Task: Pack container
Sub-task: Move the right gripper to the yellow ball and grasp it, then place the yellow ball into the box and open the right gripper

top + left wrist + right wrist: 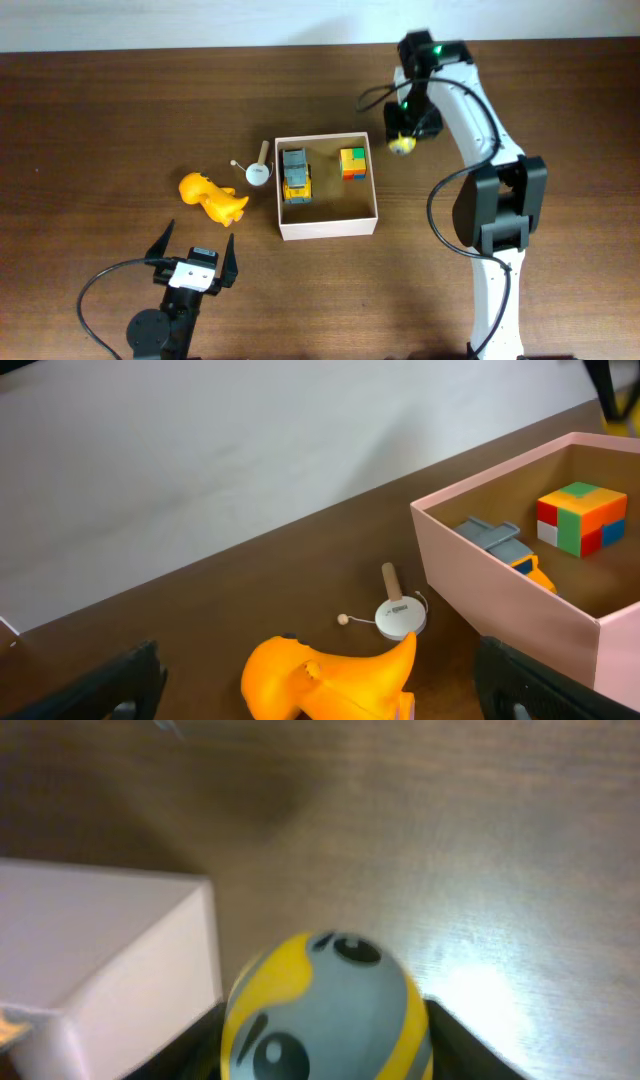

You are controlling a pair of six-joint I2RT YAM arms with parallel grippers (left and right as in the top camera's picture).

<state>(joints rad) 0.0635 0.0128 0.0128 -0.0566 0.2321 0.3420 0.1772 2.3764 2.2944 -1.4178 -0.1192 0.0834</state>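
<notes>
The container [327, 228] is a square white box with a tan inside, mid-table; it also shows in the left wrist view [500, 600] and its corner in the right wrist view [110, 950]. Inside lie a grey-and-yellow toy vehicle [296, 174] and a multicoloured cube [352, 162]. My right gripper [403, 143] is shut on a yellow-and-grey ball toy with a face [325, 1010], held just right of the box's far right corner. My left gripper [193, 258] is open and empty near the front edge, behind an orange toy dinosaur [212, 197].
A small white disc toy with a wooden handle and a bead on a string [258, 170] lies just left of the box, beside the dinosaur. A white wall runs along the table's far edge. The right arm's cable loops above the table right of the box.
</notes>
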